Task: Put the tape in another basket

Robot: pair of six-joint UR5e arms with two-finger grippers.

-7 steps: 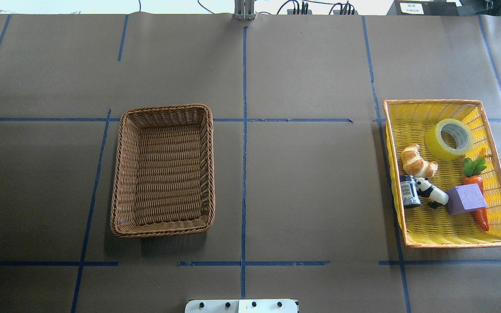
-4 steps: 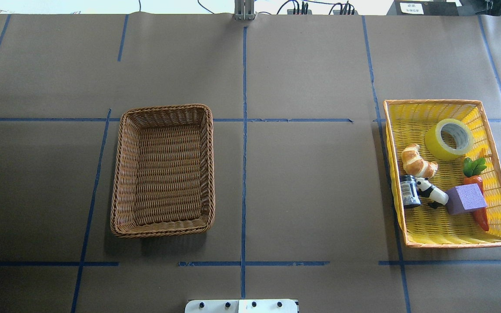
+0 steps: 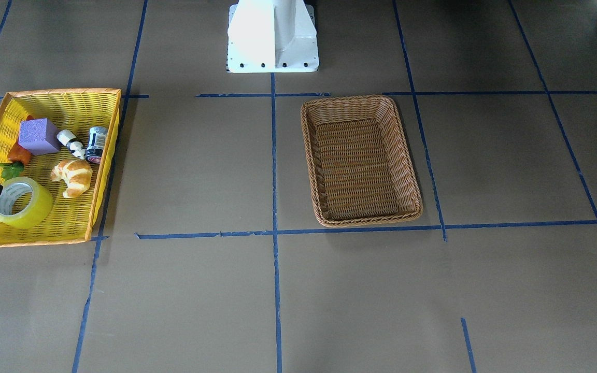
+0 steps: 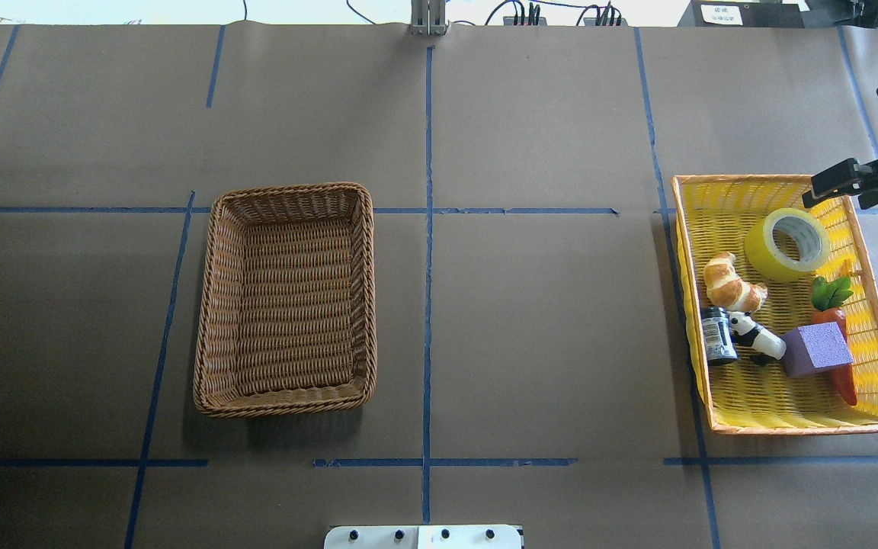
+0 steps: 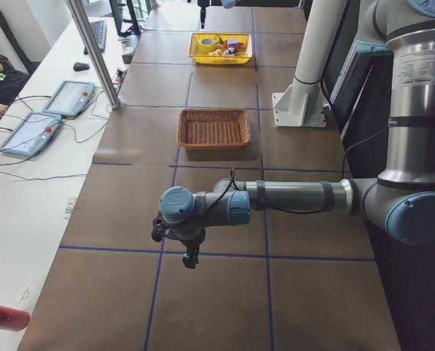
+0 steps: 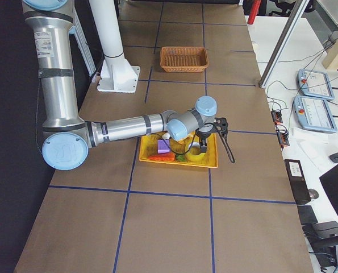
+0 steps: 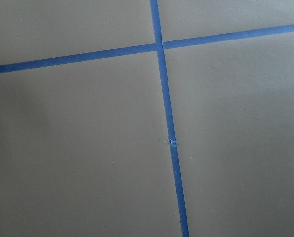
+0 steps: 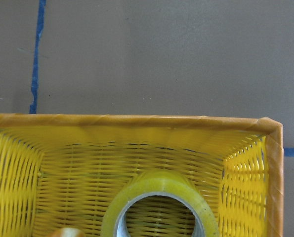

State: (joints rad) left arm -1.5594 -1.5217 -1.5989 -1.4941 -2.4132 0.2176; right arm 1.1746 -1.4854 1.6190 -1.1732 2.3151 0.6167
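Note:
The yellow tape roll [image 4: 761, 253] lies tilted in the far part of the yellow tray-like basket [image 4: 759, 180]. It also shows in the front view [image 3: 33, 211] and in the right wrist view [image 8: 159, 183]. My right gripper [image 4: 814, 197] hangs over that basket's far right corner, just beyond the tape and apart from it. It is open. The brown wicker basket [image 4: 286, 191] stands empty on the left half of the table. My left gripper [image 5: 191, 260] points down over bare table far from both baskets. It is open.
The yellow basket also holds a croissant [image 4: 732, 284], a small dark jar [image 4: 717, 337], a panda figure [image 4: 755, 337], a purple block [image 4: 816, 349] and a carrot [image 4: 835, 320]. The robot's white base [image 3: 272, 36] stands at the near table edge.
My right arm has come in from the right edge of the overhead view, moving left to the yellow basket's far right corner near the tape. Nothing else has moved.

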